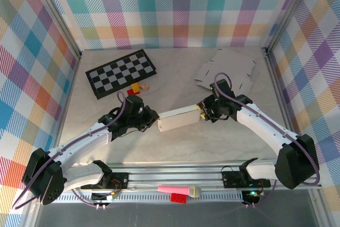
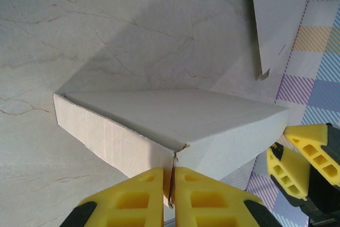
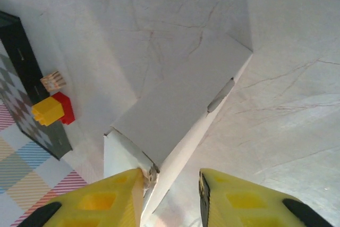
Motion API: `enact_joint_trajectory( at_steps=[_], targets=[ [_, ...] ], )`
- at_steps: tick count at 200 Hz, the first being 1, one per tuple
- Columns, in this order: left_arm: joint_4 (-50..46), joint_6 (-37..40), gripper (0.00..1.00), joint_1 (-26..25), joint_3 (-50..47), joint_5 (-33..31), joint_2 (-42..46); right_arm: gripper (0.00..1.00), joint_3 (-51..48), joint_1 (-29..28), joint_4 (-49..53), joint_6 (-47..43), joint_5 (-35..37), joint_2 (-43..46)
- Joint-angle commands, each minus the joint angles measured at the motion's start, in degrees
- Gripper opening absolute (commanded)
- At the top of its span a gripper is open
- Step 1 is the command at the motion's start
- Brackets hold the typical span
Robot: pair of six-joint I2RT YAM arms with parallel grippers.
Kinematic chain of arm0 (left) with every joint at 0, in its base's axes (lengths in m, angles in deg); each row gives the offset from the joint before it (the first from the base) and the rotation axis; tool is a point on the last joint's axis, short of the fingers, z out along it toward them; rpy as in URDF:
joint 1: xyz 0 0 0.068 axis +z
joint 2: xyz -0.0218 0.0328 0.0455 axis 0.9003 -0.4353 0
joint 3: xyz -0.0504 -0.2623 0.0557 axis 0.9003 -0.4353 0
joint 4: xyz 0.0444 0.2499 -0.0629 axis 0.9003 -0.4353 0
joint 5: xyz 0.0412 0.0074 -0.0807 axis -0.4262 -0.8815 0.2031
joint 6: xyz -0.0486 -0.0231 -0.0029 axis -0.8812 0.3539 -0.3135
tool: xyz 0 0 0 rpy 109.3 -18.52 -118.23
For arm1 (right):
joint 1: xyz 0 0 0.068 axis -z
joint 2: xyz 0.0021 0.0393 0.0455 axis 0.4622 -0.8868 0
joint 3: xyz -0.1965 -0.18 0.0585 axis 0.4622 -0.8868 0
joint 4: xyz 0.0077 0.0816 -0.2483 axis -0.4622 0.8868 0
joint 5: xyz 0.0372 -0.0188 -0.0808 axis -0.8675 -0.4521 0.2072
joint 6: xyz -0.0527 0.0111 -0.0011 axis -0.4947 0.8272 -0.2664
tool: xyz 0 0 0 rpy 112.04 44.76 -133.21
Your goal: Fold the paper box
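Observation:
The white paper box [image 1: 179,119] is closed up into a flat oblong and lies mid-table between both arms. My left gripper [image 1: 154,118] is at its left end. In the left wrist view the yellow fingers [image 2: 172,198] are shut on a thin cardboard edge at the near corner of the box [image 2: 175,126]. My right gripper [image 1: 203,111] is at the box's right end. In the right wrist view it [image 3: 170,200] stands open around a corner of the box [image 3: 180,104]; the left finger touches the corner and the right finger is apart from it.
A flat unfolded cardboard sheet [image 1: 226,70] lies at the back right. A black-and-white checkerboard [image 1: 122,73] lies at the back left, with red and yellow bricks [image 1: 135,90] beside it. A pink and red item [image 1: 178,190] rests on the front rail.

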Motion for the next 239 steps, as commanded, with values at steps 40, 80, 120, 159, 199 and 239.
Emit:
enact_joint_trajectory(
  at_steps=[40,80,120,159,199,239],
  targets=[
    [-9.6,1.8,0.09,-0.4,-1.2,-1.4,-2.6,0.3,-2.3,0.8,8.1,1.7,-1.4,-1.4],
    [-10.2,2.8,0.07,-0.5,-0.8,-1.5,-2.8,0.39,2.5,0.8,4.2,-1.8,-0.9,0.1],
    [-11.9,4.2,0.06,-0.8,1.0,-1.9,-3.2,0.64,8.2,0.7,4.6,-4.0,-1.9,-1.4],
    [-12.2,4.7,0.06,-1.2,1.8,-2.3,-3.3,0.7,5.5,0.1,0.5,1.6,-6.5,-5.0],
    [-12.9,5.4,0.06,-2.3,2.7,-3.3,-3.5,0.72,5.6,0.2,0.5,1.4,-6.2,-7.4],
    [-14.1,6.8,0.06,-4.1,4.6,-5.0,-4.4,0.7,3.0,0.8,-4.7,1.1,-9.5,-10.9]
  ],
)
